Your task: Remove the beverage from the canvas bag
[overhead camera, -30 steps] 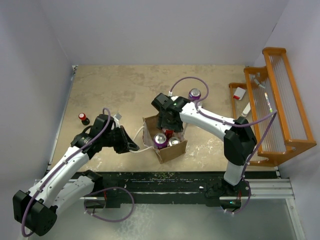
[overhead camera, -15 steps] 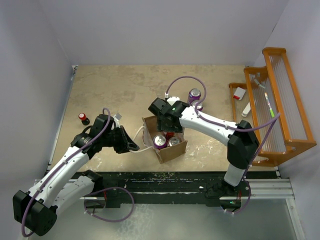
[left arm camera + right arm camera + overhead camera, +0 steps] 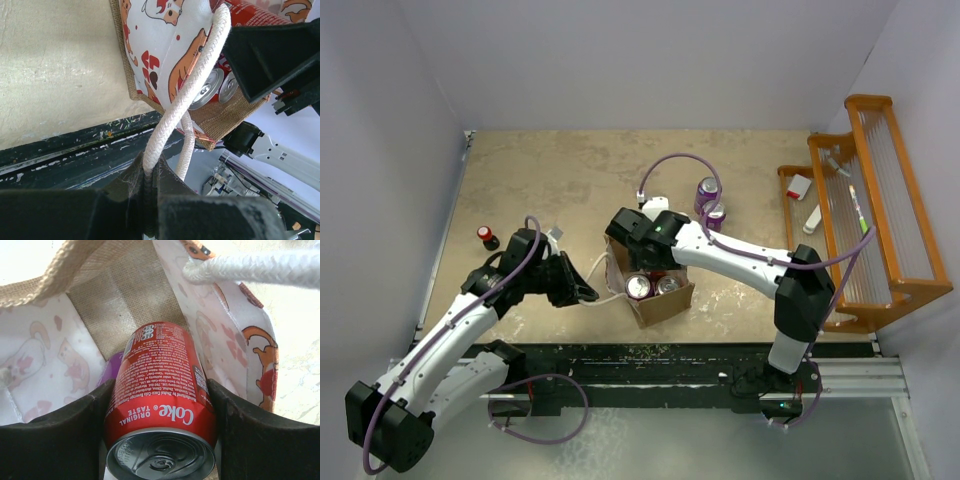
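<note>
Red Coke can lies inside canvas bag on counter | right hand clamps its sides, probably ready to lift | left hand pinches white rope handle, likely anchoring bag against that pull

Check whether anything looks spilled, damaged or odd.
Nothing spilled or damaged. The bag stands skewed on the table, its handle pinched in the left gripper; the right gripper clasps a Coke can inside.

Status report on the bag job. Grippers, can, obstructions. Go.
Left gripper shut on rope handle, steadying canvas bag. Right gripper shut on Coke can, can inside bag. Two more cans packed beside it.
</note>
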Motion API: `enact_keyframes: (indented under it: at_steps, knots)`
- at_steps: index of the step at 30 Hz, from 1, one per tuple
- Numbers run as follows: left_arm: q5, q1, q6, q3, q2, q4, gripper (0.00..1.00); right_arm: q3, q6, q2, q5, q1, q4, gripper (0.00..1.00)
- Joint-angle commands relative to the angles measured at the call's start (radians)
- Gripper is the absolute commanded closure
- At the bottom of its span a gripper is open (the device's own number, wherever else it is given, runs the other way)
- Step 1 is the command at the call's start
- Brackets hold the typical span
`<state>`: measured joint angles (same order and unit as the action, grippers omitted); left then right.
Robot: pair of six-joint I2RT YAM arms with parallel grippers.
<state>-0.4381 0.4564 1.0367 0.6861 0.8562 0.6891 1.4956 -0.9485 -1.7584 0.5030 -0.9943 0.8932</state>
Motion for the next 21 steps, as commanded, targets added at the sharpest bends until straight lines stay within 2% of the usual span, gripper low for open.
enact_keyframes:
  at_steps: [1, 9, 21]
  knots:
    - [0.004, -0.002, 0.008, 0.004, -0.020, -0.024, 1.00, 0.075, 0.010, 0.053, 0.066, -0.039, 0.046, 1.00]
    - [0.008, -0.002, 0.014, 0.003, -0.042, -0.001, 1.00, 0.159, 0.019, 0.052, 0.104, -0.047, 0.088, 1.00]
    - [0.013, -0.002, 0.021, 0.009, -0.050, 0.009, 1.00, 0.295, 0.044, 0.079, 0.043, -0.047, 0.082, 1.00]
